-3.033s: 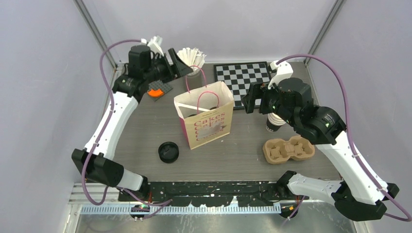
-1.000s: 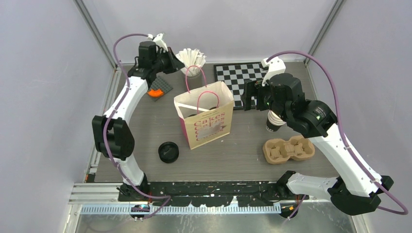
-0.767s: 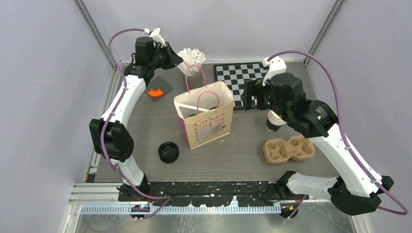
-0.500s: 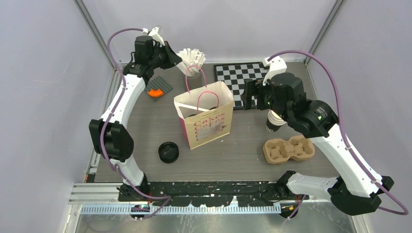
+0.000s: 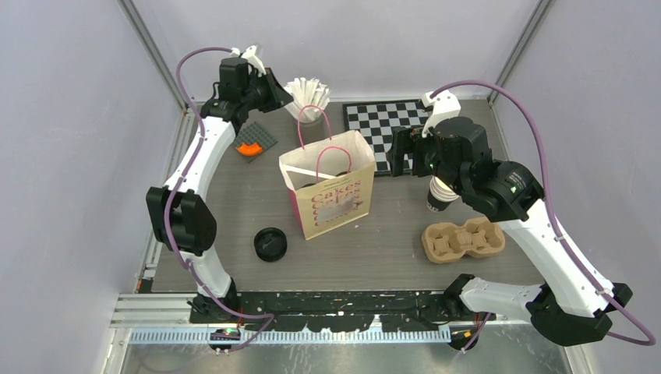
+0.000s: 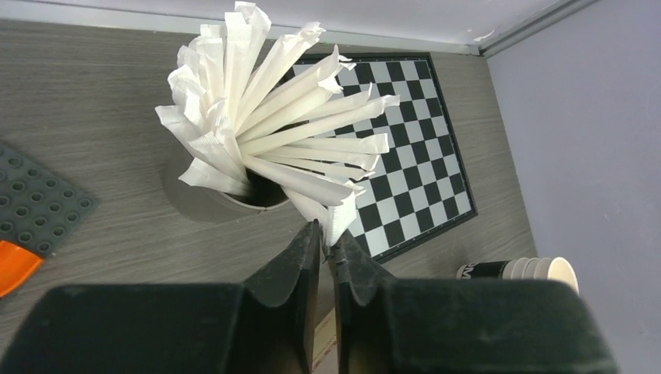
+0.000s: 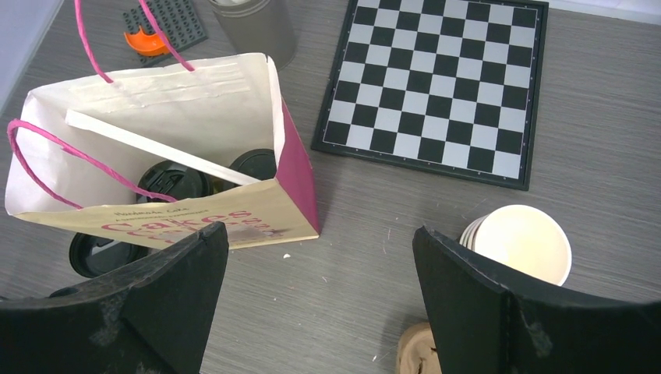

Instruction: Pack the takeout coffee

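Two takeout coffee cups, black lids (image 7: 173, 181) (image 7: 253, 164) showing, stand inside the cream paper bag (image 5: 331, 199) (image 7: 156, 226) with pink handles at mid-table. A white wrapped straw (image 7: 156, 146) lies across them in the bag. My left gripper (image 5: 281, 97) (image 6: 327, 234) is at the back left by the bunch of wrapped straws (image 6: 273, 132) (image 5: 308, 87), shut on the tip of one straw. Between the bag and a stack of empty cups (image 5: 441, 195) (image 7: 518, 241), my right gripper (image 5: 399, 160) (image 7: 319, 232) hovers open over the table, holding nothing.
A loose black lid (image 5: 270, 244) lies left of the bag's front. The brown pulp carrier (image 5: 462, 240) sits front right. A chessboard (image 5: 390, 128) lies at the back right. A grey studded plate with an orange piece (image 5: 253, 142) is back left. Side walls are close.
My left wrist has shifted slightly toward the back at the straw bunch, and its jaws now pinch a straw tip. The right arm has shifted slightly; the bag and cups have not moved.
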### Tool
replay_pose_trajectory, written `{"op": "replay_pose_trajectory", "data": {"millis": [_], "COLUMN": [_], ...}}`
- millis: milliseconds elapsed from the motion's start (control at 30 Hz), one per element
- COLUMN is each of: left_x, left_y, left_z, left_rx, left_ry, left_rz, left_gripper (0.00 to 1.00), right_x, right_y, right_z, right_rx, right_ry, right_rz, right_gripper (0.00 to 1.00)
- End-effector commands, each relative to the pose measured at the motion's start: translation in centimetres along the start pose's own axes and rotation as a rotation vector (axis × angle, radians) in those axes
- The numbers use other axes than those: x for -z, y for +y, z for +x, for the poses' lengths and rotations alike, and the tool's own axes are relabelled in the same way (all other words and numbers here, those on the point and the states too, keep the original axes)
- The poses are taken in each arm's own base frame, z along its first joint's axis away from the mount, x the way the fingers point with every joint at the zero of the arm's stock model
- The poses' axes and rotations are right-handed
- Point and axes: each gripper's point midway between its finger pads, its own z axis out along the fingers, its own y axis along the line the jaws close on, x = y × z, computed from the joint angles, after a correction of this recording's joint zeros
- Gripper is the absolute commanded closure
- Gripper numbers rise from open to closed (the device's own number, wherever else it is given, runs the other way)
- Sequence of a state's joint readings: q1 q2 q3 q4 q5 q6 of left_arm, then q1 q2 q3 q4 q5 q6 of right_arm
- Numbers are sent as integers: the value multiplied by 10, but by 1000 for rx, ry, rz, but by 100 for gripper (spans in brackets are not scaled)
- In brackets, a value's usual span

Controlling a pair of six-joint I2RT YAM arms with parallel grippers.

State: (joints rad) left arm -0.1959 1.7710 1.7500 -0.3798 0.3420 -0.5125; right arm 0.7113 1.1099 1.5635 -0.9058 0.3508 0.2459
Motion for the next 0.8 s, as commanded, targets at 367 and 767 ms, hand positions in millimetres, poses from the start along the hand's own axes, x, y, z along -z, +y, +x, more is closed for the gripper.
{"op": "replay_pose_trajectory", "data": {"millis": [367,767], "left_x": [22,58], "left_y": [-23,-29], "left_z": [-29,-38], "left_rx": [-72,-55], "left_ry": [-97,-154], "left_rz": [48,0], "left_gripper": [100,100], "right_x": [10,9], "right_y": [3,5], "right_z": [-19,-17], "right_rx": [-46,-63], "right_ry": [-69,-64], "right_rz": [-28,-31], "right_gripper": [8,8]}}
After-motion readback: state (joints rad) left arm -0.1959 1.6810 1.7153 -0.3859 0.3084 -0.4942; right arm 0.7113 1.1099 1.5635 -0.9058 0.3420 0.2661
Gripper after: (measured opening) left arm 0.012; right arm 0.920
